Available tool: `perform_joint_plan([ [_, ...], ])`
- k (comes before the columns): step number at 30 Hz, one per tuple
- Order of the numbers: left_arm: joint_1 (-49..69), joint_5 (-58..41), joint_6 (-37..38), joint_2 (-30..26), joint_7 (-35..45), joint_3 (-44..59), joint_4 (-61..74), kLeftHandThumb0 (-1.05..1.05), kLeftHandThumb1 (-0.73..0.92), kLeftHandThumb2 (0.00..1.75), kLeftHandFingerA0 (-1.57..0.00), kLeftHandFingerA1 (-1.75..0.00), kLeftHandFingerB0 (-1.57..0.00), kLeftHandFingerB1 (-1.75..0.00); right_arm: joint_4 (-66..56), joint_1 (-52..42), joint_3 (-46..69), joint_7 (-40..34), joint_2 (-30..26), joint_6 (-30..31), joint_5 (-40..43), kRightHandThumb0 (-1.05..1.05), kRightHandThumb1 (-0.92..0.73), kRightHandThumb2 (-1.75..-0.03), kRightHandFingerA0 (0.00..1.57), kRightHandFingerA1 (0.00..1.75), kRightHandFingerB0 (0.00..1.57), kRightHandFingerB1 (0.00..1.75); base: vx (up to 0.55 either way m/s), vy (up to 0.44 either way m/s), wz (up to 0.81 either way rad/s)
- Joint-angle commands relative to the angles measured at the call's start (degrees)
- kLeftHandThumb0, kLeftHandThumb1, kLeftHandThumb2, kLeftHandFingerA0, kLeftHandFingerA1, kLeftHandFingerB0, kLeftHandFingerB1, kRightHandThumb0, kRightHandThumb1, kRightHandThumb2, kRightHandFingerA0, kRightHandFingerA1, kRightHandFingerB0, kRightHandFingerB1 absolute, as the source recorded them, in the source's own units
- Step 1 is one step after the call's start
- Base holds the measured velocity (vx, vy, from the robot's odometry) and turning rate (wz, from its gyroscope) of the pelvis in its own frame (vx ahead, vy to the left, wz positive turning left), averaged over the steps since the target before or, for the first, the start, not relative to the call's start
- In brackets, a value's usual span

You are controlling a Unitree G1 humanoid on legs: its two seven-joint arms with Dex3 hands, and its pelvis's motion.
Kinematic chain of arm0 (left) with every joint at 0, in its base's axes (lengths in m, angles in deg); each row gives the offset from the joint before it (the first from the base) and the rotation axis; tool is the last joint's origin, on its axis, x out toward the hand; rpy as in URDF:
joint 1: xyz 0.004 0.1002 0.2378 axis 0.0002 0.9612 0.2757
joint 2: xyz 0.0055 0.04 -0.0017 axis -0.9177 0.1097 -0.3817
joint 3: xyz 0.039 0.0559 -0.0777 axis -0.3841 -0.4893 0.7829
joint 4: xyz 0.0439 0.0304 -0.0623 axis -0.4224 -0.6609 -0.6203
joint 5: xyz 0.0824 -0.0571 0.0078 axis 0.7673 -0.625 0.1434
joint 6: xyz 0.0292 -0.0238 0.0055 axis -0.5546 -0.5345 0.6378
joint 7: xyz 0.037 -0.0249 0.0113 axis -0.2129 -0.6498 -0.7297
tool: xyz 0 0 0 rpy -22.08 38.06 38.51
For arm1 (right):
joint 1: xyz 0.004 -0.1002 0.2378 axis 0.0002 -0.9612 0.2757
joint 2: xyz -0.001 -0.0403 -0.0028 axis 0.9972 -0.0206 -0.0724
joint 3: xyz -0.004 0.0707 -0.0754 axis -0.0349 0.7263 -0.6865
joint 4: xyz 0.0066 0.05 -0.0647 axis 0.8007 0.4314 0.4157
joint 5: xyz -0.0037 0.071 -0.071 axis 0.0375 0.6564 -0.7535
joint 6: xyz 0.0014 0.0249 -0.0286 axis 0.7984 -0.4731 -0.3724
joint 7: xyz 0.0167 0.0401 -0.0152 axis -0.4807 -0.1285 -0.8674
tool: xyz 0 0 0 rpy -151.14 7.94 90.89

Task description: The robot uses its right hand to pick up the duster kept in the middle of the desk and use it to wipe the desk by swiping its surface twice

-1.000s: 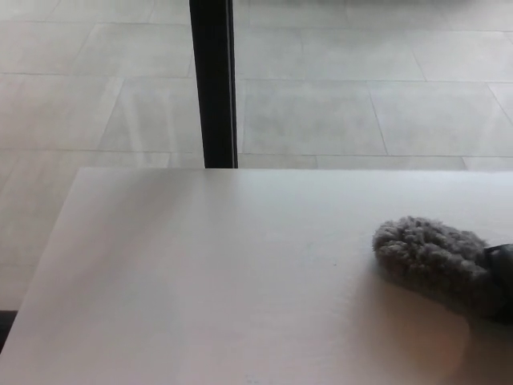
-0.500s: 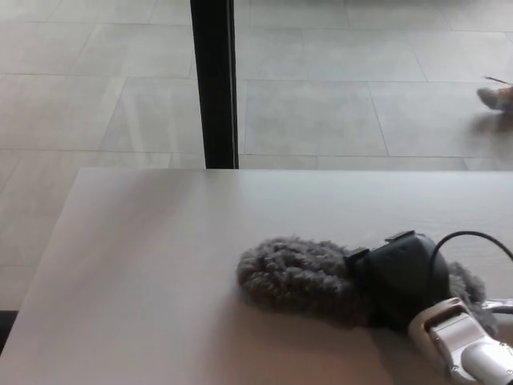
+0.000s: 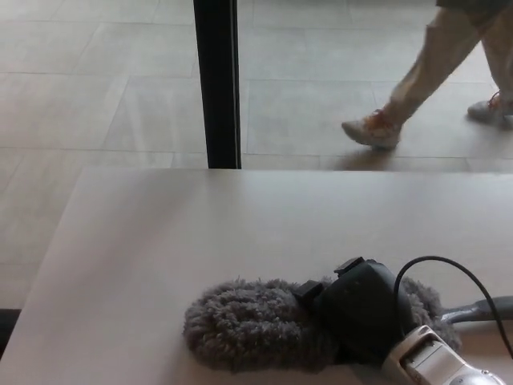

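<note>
**Q:** What room is there around the robot hand, and where are the edges?

**A:** The worktop is bare ahead of and to the left of the right robot hand. Its far edge runs across the picture well beyond the robot hand. Its left edge slants down toward the near left corner, well apart from the robot hand. The right side of the worktop runs out of the picture, so no edge shows there. Past the far edge lies a tiled floor with a black post standing ahead and to the left of the robot hand.

**Q:** Item count?

**A:** One duster. One robot hand, the right; the left does not show. One black cable arching just to its right. One post. A person's legs, two of them, on the floor ahead and to the right.

**Q:** State of the robot hand?

**A:** It is clamped on the duster, wrapped over its right part. The grey fluffy head lies on the worktop and extends to the left of the robot hand, with a little fluff showing to the right. A grey handle sticks out to the right.
</note>
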Motion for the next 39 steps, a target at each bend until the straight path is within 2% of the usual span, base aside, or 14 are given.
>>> perform_joint_plan([
  [1, -0.1, -0.5, 0.6, -1.1, -0.1, 0.0, -0.1, -1.00, 0.82, 1.23, -0.58, -1.10, -0.41, -0.98, 2.4, -3.8, -1.7, 3.0, -2.8, -6.4, -1.0, -0.30, -0.47, -0.61, 1.03, 1.66, 0.92, 0.80, 0.00, 0.000, 0.00],
  [8, -0.2, -0.5, 0.7, -0.6, -0.3, -0.1, 0.0, -1.00, 0.82, 1.23, -0.58, -1.10, -0.41, -0.98, 1.9, -4.1, -1.4, 3.7, -5.3, -9.3, -1.3, -0.27, -0.52, -0.62, 0.98, 1.69, 0.91, 0.80, 0.00, 0.000, 0.00],
  [9, -0.2, -0.6, 0.5, -0.5, -0.6, 0.0, 0.0, -1.00, 0.81, 1.23, -0.59, -1.11, -0.40, -0.98, 1.2, -4.6, -1.6, 3.9, -5.6, -9.1, -1.7, -0.31, -0.35, -0.85, 1.26, 1.36, 0.85, 0.82, 0.00, 0.000, 0.00],
  [10, -0.1, -0.8, 0.4, -0.4, -0.6, 0.2, 0.0, -0.85, 0.92, 0.80, -0.32, -0.58, -0.24, -0.41, 1.0, -4.8, -2.4, 2.7, -6.0, -9.9, -2.7, -0.34, -0.53, -0.57, 1.02, 1.62, 0.92, 0.70, 0.00, 0.000, 0.00],
  [15, -0.1, -1.1, 0.3, -0.7, -0.6, 0.5, 0.1, -0.87, 0.92, 0.81, -0.27, -0.56, -0.20, -0.41, -1.6, -7.2, -4.3, -2.8, -7.2, -13.2, -4.8, -0.36, -0.59, -0.57, 0.99, 1.63, 0.91, 0.71, 0.00, 0.000, 0.00],
  [18, 0.3, -1.2, 0.3, -0.6, -0.5, 0.7, -0.2, -0.87, 0.92, 0.82, -0.28, -0.57, -0.21, -0.41, -3.7, -7.4, -4.8, -6.7, -7.5, -15.1, -5.7, -0.35, -0.42, -0.90, 1.24, 1.35, 0.86, 0.89, 0.00, 0.000, 0.00],
  [24, 0.3, -1.1, 0.5, -0.4, -0.3, 0.6, 0.1, -0.85, 0.92, 0.80, -0.28, -0.56, -0.20, -0.41, 0.2, -2.4, -2.0, -8.3, -6.0, -15.8, -4.6, -0.31, -0.52, -0.62, 1.03, 1.67, 0.94, 0.75, 0.00, 0.000, 0.00],
  [25, 0.5, -1.0, 0.5, -0.4, -0.5, 0.5, 0.1, -0.85, 0.92, 0.81, -0.29, -0.56, -0.20, -0.41, 1.0, -1.6, -1.2, -6.7, -5.7, -15.5, -3.8, -0.33, -0.38, -0.87, 1.28, 1.38, 0.88, 0.84, 0.00, 0.000, 0.00],
  [26, 0.6, -0.9, 0.8, -0.4, -0.2, 0.5, 0.0, -0.85, 0.92, 0.81, -0.29, -0.56, -0.20, -0.41, 2.6, -0.3, -0.3, -6.9, -5.2, -15.4, -3.4, -0.30, -0.51, -0.63, 1.01, 1.69, 0.93, 0.77, 0.00, 0.000, 0.00],
  [28, 0.8, -0.9, 0.8, -0.5, -0.3, 0.4, 0.0, -0.85, 0.92, 0.81, -0.29, -0.56, -0.21, -0.41, 6.0, 1.9, 1.4, -6.5, -4.1, -15.1, -2.5, -0.28, -0.52, -0.62, 1.03, 1.72, 0.93, 0.76, 0.00, 0.000, 0.00],
  [30, 0.9, -1.1, 0.6, -0.5, -0.6, 0.6, 0.1, -0.88, 0.91, 0.82, -0.28, -0.56, -0.21, -0.41, 10.5, 4.5, 2.5, -8.0, -2.9, -13.2, -3.6, -0.33, -0.34, -0.83, 1.31, 1.41, 0.87, 0.79, 0.00, 0.000, 0.00],
  [33, 0.8, -1.3, 0.5, -0.6, 0.0, 0.9, -0.3, -0.85, 0.92, 0.80, -0.28, -0.56, -0.19, -0.41, 16.0, 7.7, 4.8, -6.5, -1.6, -12.7, -1.8, -0.30, -0.33, -0.81, 1.29, 1.40, 0.86, 0.80, 0.00, 0.000, 0.00],
  [34, 0.9, -1.2, 0.8, -0.5, 0.1, 0.8, -0.3, -0.86, 0.92, 0.81, -0.28, -0.56, -0.19, -0.41, 18.1, 9.1, 6.0, -5.1, -1.4, -12.1, -1.0, -0.25, -0.50, -0.55, 0.94, 1.75, 0.89, 0.82, 0.00, 0.000, 0.00],
  [39, 0.7, -1.0, 0.6, -0.6, -0.1, 0.6, -0.2, -0.85, 0.92, 0.80, -0.30, -0.57, -0.18, -0.40, 24.0, 12.5, 7.6, -3.3, -0.1, -8.3, -2.0, -0.29, -0.51, -0.55, 0.88, 1.74, 0.88, 0.84, 0.00, 0.000, 0.00],
])
